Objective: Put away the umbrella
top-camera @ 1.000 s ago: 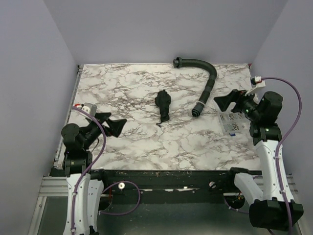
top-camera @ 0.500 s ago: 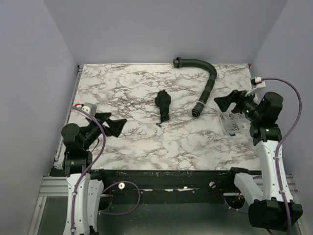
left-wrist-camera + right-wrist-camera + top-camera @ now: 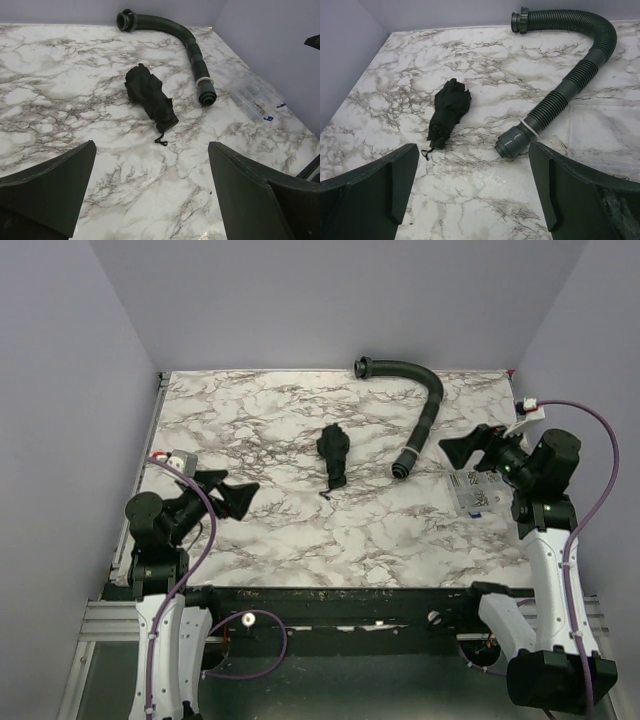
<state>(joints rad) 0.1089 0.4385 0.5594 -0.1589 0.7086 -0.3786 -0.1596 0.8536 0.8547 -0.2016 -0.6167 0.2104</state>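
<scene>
The folded umbrella (image 3: 333,454) lies mid-frame on the table (image 3: 300,530). The left gripper (image 3: 232,490), lower left, and right gripper (image 3: 458,447), at right, both stand apart, holding nothing.

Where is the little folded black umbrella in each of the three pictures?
Top external: the umbrella lies near the picture's middle.
Left wrist: the umbrella is just left of centre, in the upper half.
Right wrist: the umbrella is left of centre.
Shared landmark: the curved ribbed hose, to the umbrella's right in every view.
</scene>
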